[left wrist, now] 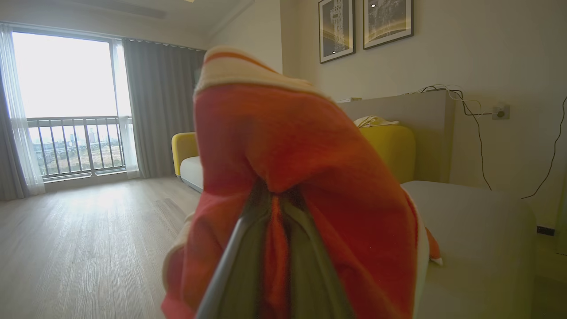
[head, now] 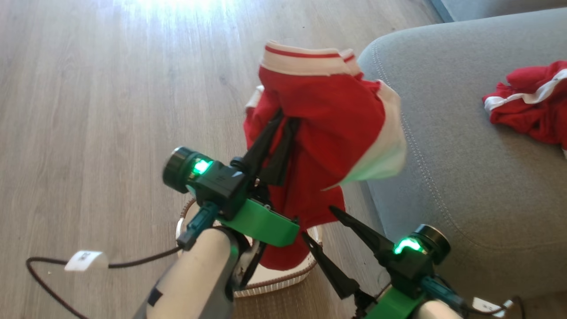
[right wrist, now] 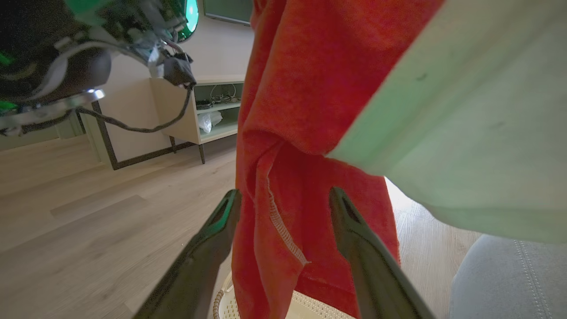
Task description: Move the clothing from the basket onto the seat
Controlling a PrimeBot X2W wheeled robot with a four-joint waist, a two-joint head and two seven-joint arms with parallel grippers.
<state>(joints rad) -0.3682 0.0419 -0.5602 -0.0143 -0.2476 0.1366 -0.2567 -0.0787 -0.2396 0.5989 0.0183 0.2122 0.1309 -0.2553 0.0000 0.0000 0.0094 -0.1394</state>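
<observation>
Right of the left gripper [head: 287,120], whose jaws pinch the red garment [head: 323,110] hanging above the basket [head: 283,283], lies the grey seat [head: 465,177]; the right gripper [head: 317,220], jaws wide, waits by the garment's lower hem.

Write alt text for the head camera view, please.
The robot's left hand holds a red garment up above a white basket, beside a grey seat. A second red garment lies on the seat; the right hand is open.

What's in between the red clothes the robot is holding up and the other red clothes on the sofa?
Only bare grey seat, seen in the head view, between the held garment and the crumpled garment.
</observation>
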